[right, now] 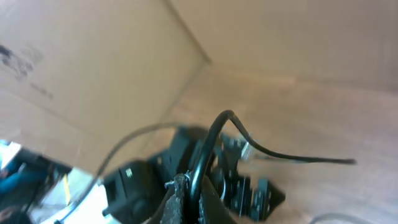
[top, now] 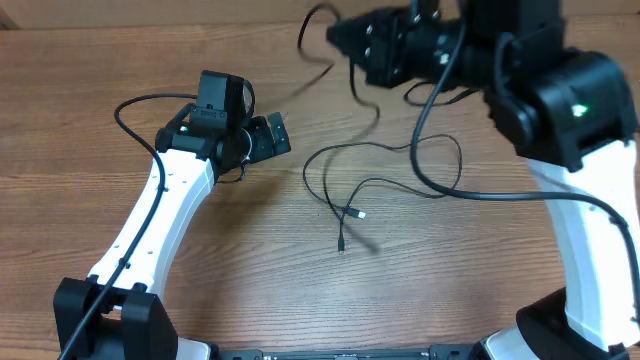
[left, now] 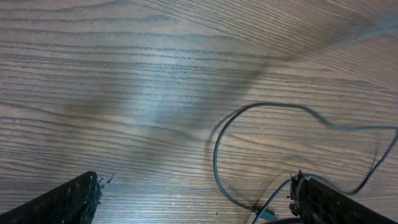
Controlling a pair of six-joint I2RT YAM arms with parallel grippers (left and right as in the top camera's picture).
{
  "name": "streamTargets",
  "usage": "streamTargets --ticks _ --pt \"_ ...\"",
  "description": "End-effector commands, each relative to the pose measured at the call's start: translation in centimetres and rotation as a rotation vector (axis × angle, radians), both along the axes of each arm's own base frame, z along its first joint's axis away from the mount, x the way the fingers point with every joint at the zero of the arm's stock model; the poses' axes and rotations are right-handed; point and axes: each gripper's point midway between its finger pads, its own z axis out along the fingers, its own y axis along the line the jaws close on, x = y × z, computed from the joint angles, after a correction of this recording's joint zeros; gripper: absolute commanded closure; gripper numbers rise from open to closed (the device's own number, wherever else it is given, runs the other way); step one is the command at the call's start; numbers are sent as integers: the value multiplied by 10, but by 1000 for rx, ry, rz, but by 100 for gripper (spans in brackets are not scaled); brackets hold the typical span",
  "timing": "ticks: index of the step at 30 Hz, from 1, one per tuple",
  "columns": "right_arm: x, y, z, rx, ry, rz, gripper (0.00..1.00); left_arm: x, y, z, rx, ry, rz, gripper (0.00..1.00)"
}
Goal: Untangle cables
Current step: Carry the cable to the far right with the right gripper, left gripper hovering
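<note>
My right gripper (top: 338,38) is pressed together on one thin black cord, the raised strand (right: 205,149), which it holds up off the table (top: 200,260) at the far side. The rest of the cables (top: 358,213) lie loosely looped on the wood between the two arms, with two small plug ends near the middle. My left gripper (top: 272,136) sits low over the table to the left of them, spread wide and holding nothing.

To do this step well, I judge I should draw the raised strand away slowly, watching for a snag. The left gripper should come down on the lying loop (left: 273,104) and pin it so the whole bundle does not drag along.

The overhead view gives the layout of the arms and loops, but the right fingertips are lost in a dark blur there. Only the right wrist view shows the pinch itself, with a cardboard wall (right: 93,74) behind. Only the left wrist view shows a cord running just beside the right-hand finger (left: 323,199); I cannot tell whether they touch.
</note>
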Motion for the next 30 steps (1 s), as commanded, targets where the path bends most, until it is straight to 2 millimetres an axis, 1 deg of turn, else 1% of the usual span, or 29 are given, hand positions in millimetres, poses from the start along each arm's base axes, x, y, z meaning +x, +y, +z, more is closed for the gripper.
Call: streamTargets --ticks 1,2,3,5,7,9,10,12,13,14,17,18,20,21,24,26,28,30 --pt "5 -21 40 64 -99 -82 96 0 1 10 1 -29 -16 1" --pt "8 -26 50 85 -128 -95 96 0 1 10 1 -28 -16 0" --pt "10 -29 56 101 -139 -107 96 0 1 10 1 -26 -16 0" --pt "19 -43 69 153 -144 -160 96 -1 2 9 2 -22 -16 0" --pt "26 -56 66 170 -107 -204 96 -1 2 9 2 -21 -16 0" --pt "31 -70 60 164 -73 -244 96 -1 2 9 2 -21 -16 0" --pt "34 -84 51 148 -37 -281 96 -1 2 9 2 -21 -16 0" --pt "37 -102 42 130 -1 -328 96 -1 2 9 2 -21 -16 0" --pt "38 -115 38 122 21 -360 96 -1 2 9 2 -21 -16 0" --pt "39 -131 32 113 48 -403 96 -1 2 9 2 -21 -16 0" --pt "35 -163 25 107 94 -478 96 -1 2 9 2 -21 -16 0" --pt "32 -176 23 110 110 -507 96 -1 2 9 2 -21 -16 0" --pt "27 -192 23 118 124 -538 96 -1 2 9 2 -21 -16 1" --pt "21 -209 23 129 138 -573 96 -2 1 9 1 -20 -17 0" --pt "12 -235 17 136 182 -642 96 -2 2 9 2 -18 -17 1" --pt "0 -256 -3 107 263 -704 96 -2 2 9 2 -17 -16 1" --pt "-11 -265 -22 62 333 -715 96 -2 1 9 -1 -17 -18 0" --pt "-18 -268 -37 1 370 -707 96 -2 1 9 -1 -18 -18 0"
